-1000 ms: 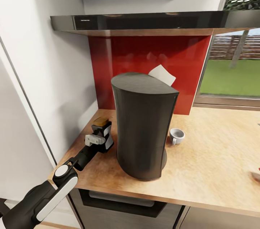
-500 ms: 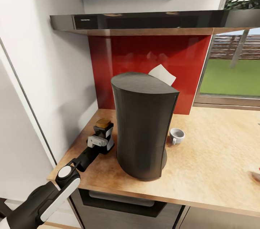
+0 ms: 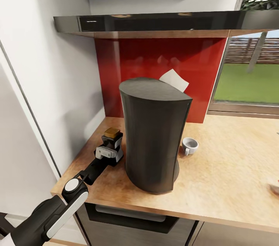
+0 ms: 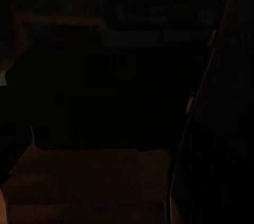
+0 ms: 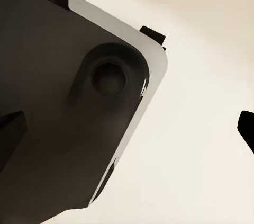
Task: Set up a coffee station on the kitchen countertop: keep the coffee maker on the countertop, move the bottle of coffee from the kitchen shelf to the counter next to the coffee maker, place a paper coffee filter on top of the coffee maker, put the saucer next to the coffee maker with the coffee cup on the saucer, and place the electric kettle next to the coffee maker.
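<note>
The bottle of coffee, a small dark jar with a brown lid, sits on the wooden countertop in the narrow gap between the tall dark coffee maker and the white side wall. It is just beside the machine's left flank, near the counter's left end, with little room on either side. The left gripper is right up against the bottle on the near side, its grey and black body covering the jar's lower half. Whether the fingers are clamped on it or slack I cannot tell from here, and the left wrist view is too dark to help beyond a faint curved edge of the coffee maker.

The left arm reaches up from the lower left corner, forearm angled forward and inward over the counter's front edge, wrist stretched out low along the surface.

A white paper coffee filter pokes up behind the machine's top rim, tilted against the red backsplash. A small grey coffee cup stands on the counter just right of the machine, apart from it. To the right of the cup the counter runs wide and open toward the window. A dark shelf hangs well above the machine's top.

The right wrist view looks at a dark rounded robot part against a pale surface; that gripper's state cannot be told.
</note>
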